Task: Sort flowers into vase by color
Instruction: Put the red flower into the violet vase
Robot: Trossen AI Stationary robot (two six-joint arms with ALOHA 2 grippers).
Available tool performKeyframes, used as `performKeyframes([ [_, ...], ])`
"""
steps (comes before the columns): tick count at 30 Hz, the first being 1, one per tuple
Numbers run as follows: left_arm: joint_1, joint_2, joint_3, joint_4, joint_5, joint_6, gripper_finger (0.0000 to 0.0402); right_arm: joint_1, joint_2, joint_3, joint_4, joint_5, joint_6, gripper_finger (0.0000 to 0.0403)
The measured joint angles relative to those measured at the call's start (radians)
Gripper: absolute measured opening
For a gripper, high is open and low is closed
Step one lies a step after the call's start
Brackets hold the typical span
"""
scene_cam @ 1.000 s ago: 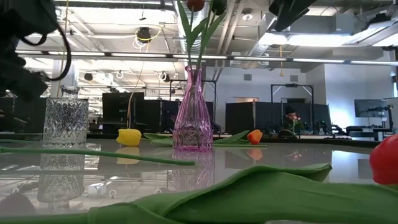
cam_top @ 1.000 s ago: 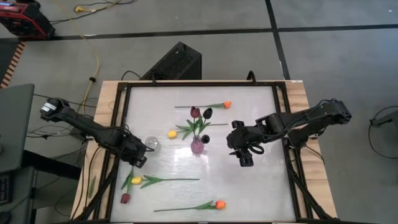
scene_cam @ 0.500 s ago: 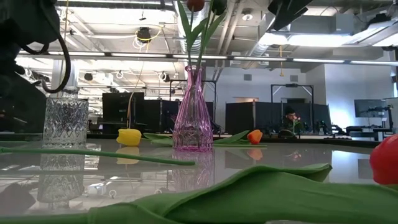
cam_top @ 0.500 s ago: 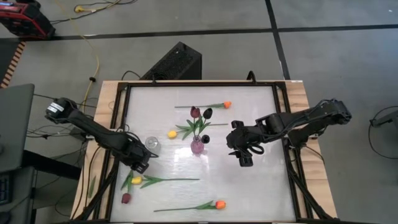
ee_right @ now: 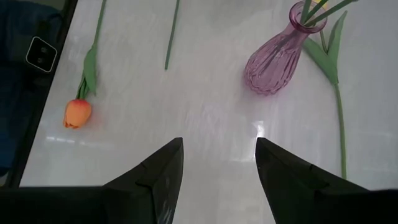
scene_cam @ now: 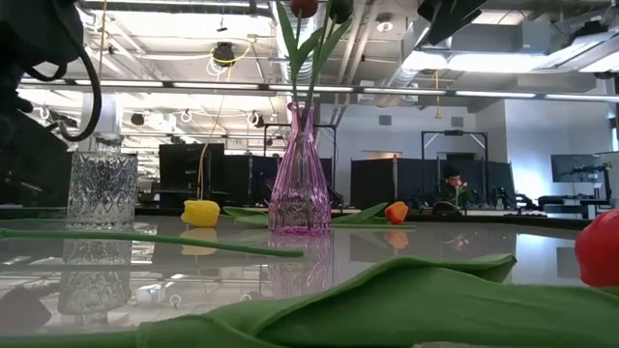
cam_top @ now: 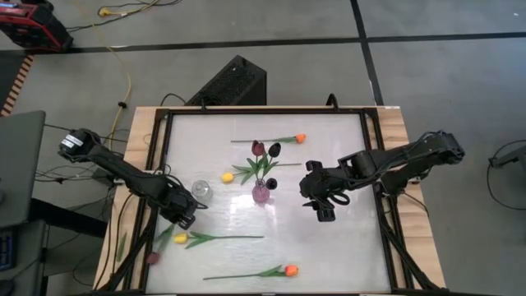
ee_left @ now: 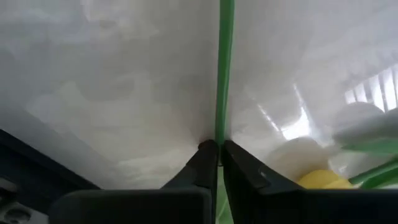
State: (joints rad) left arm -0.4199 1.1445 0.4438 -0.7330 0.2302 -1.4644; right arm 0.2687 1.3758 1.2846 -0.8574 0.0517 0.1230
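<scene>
My left gripper [cam_top: 185, 218] is shut on the green stem [ee_left: 222, 74] of a maroon tulip, whose head [cam_top: 153, 257] lies by the table's near left edge. A yellow tulip [cam_top: 180, 238] lies beside it. My right gripper [cam_top: 322, 210] hangs open right of the purple vase [cam_top: 261, 193], with nothing between its fingers. The vase holds one maroon and two black tulips [cam_top: 265, 150]. A clear glass vase [cam_top: 200, 190] stands empty left of it. On the table lie another yellow tulip [cam_top: 228, 177] and two orange ones [cam_top: 300, 138] [cam_top: 291, 270]. My left gripper pinches the maroon tulip's thin stem [ee_left: 218, 138] between its two fingertips [ee_left: 205, 155], partway along it. The fingers come down slanting from above, down at the table top. The stem runs out ahead of them; the head lies on the table.
A dark metal frame [cam_top: 153, 164] rims the white table top. The stem of the near yellow tulip [cam_top: 230, 238] stretches toward the table's middle. Bare table top [cam_top: 329, 255] lies at the near right.
My left gripper has gone a little toward the near edge and has shut on the maroon tulip's stem. The tulip has turned about on the table: its head has slid toward the left edge. My right gripper has kept still.
</scene>
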Motion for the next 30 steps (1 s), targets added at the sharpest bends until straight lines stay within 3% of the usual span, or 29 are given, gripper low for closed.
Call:
performKeyframes([
  [6, 0.050, -0.079, 0.076, -0.099, -0.266, 0.046, 0.0001, 0.000, 0.000, 0.000, 0.002, 0.000, 0.000, 0.0227],
  [18, 0.218, -0.260, 0.382, -0.445, -0.470, 0.307, 0.0000, 0.000, 0.000, 0.000, 0.007, 0.000, 0.051, 0.0227],
  [25, 0.248, -0.324, 0.616, -0.377, -0.609, 0.570, 0.0000, 0.000, 0.000, 0.000, 0.042, 0.000, 0.051, 0.0227],
  [30, 0.264, -0.359, 0.707, -0.183, -0.689, 0.814, 0.0000, -0.002, 0.001, 0.024, 0.077, 0.002, -0.078, 0.0227],
])
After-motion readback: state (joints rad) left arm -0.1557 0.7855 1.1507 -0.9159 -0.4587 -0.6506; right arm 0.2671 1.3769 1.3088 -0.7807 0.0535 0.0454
